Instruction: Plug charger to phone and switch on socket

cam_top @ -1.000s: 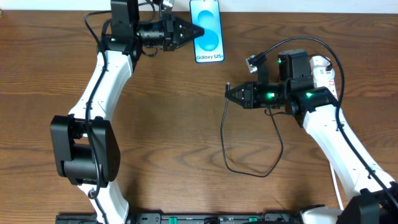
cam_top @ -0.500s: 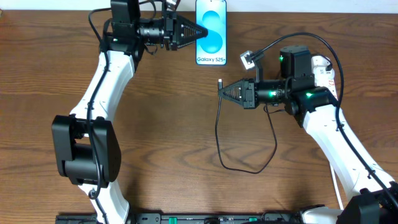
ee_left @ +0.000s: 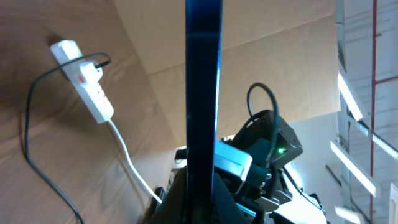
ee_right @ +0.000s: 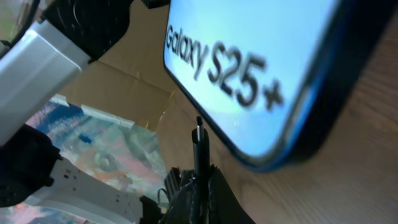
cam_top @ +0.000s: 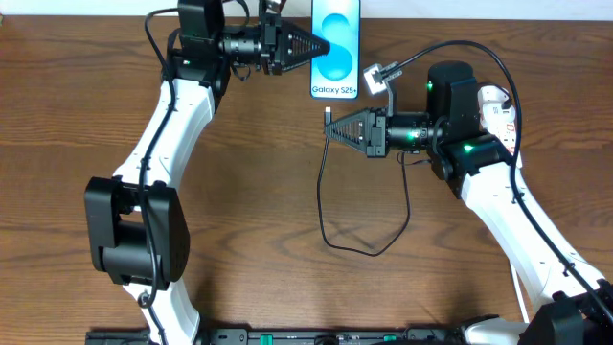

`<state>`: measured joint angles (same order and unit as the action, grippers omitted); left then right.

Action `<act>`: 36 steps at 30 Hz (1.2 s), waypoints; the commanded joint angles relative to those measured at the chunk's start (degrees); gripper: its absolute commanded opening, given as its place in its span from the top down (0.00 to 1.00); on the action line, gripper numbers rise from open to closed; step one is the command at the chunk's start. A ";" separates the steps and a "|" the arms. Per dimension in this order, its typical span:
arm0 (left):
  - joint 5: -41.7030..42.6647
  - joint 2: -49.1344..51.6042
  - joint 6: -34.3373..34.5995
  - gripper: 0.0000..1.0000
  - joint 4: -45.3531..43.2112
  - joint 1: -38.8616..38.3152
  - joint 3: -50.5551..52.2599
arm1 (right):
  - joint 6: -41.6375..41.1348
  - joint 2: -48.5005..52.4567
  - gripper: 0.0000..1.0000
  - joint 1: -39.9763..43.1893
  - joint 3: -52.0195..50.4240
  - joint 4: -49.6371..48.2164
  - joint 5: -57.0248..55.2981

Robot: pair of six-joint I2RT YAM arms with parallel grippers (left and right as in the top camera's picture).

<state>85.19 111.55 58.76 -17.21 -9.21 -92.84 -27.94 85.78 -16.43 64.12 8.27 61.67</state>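
The phone (cam_top: 340, 59), light-blue screen reading "Galaxy S25+", is held at the table's far edge, with my left gripper (cam_top: 322, 46) shut on its left side. The left wrist view shows the phone (ee_left: 202, 93) edge-on as a dark upright bar between that gripper's (ee_left: 202, 190) jaws. My right gripper (cam_top: 333, 127) is shut on the charger (cam_top: 329, 113), its tip pointing up just below the phone's lower left corner. In the right wrist view the connector tip (ee_right: 198, 134) stands a little short of the phone (ee_right: 261, 56). The socket (cam_top: 500, 103) lies partly under the right arm.
The black cable (cam_top: 321, 196) hangs from the right gripper and loops over the wood at mid-table. The left wrist view shows the socket (ee_left: 84, 78) with its white cord (ee_left: 130, 162) and a brown cardboard wall (ee_left: 261, 56) behind.
The left gripper has carried the phone to the right along the far edge. The right gripper has moved left and up with the charger, closing on the phone's lower end.
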 commanded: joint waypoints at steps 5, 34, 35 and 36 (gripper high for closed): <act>0.74 -0.87 8.00 0.93 -6.16 0.26 -0.81 | -5.07 -0.48 0.99 -0.11 0.74 -1.88 0.02; -0.57 -0.87 7.96 0.93 -7.54 1.27 -0.81 | -13.16 -0.48 0.99 2.27 0.74 -8.72 6.82; -0.57 -0.87 8.07 0.93 -7.54 1.27 -0.81 | -13.16 -0.48 0.99 2.27 0.74 -8.72 6.80; -0.57 -0.87 8.28 0.93 -7.56 1.27 -0.81 | -13.16 -0.48 0.99 2.27 0.74 -8.72 6.54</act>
<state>84.88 111.55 66.26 -24.05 -8.34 -92.84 -40.18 85.78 -14.55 64.12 -0.30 67.31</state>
